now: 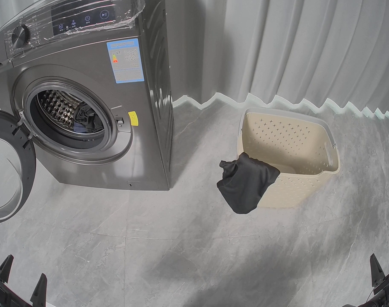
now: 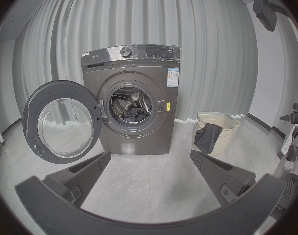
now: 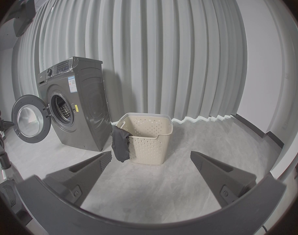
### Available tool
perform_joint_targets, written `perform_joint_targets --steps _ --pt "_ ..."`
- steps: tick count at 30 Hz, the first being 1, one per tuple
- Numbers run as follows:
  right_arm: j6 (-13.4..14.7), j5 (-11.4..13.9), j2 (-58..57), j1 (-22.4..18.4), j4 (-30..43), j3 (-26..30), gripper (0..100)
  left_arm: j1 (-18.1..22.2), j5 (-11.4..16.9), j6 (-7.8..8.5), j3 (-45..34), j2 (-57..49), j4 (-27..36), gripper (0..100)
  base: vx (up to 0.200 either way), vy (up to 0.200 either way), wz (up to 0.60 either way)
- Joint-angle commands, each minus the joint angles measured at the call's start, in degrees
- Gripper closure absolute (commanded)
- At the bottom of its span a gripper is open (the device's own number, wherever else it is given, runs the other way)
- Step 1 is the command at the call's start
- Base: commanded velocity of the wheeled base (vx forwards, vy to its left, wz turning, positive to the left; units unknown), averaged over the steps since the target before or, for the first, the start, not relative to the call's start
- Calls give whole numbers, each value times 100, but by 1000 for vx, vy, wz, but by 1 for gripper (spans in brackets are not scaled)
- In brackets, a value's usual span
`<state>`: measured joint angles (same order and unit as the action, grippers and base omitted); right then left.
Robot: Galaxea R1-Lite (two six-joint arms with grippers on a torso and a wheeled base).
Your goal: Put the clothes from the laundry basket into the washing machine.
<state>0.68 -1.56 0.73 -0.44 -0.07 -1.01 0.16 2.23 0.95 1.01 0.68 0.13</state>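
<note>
A cream laundry basket (image 1: 307, 180) (image 2: 224, 137) (image 3: 149, 141) stands on the floor right of the grey washing machine (image 1: 96, 86) (image 2: 136, 101) (image 3: 77, 105). A dark garment (image 1: 245, 183) (image 2: 206, 137) (image 3: 120, 143) hangs over the basket's near left rim. The machine's round door (image 1: 7, 167) (image 2: 62, 121) (image 3: 29, 118) is swung wide open, and dark clothes (image 1: 87, 118) (image 2: 136, 114) lie inside the drum. My left gripper (image 1: 21, 280) (image 2: 150, 157) is open and empty at the lower left, far from both. My right gripper (image 1: 386, 261) (image 3: 150, 157) is open and empty at the lower right.
Grey tiled floor (image 1: 181, 252) stretches between me and the machine and basket. White curtains (image 1: 288, 39) hang along the back wall behind both. The open door juts out over the floor at the left.
</note>
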Motion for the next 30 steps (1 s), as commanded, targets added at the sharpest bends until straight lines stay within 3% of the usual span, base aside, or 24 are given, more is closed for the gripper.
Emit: perform_joint_targets --steps 1,5,11,20,26,30 --pt "2 -2 -64 0 -1 101 0 2 -3 2 -101 -68 4 0 0 0 0" --pt "2 -2 -64 0 -1 101 0 2 -3 -7 -101 -68 13 0 0 0 0" --pt "2 -2 -64 0 -1 101 0 2 -3 -7 -101 -68 13 0 200 0 0" --pt "2 -2 -64 0 -1 101 0 11 -3 -7 -101 -68 4 0 0 0 0" --pt "2 -2 -64 0 -1 101 0 2 -3 -7 -101 -68 4 0 0 -200 0" --pt "2 -2 -64 0 -1 101 0 2 -3 -7 -101 -68 4 0 0 0 0"
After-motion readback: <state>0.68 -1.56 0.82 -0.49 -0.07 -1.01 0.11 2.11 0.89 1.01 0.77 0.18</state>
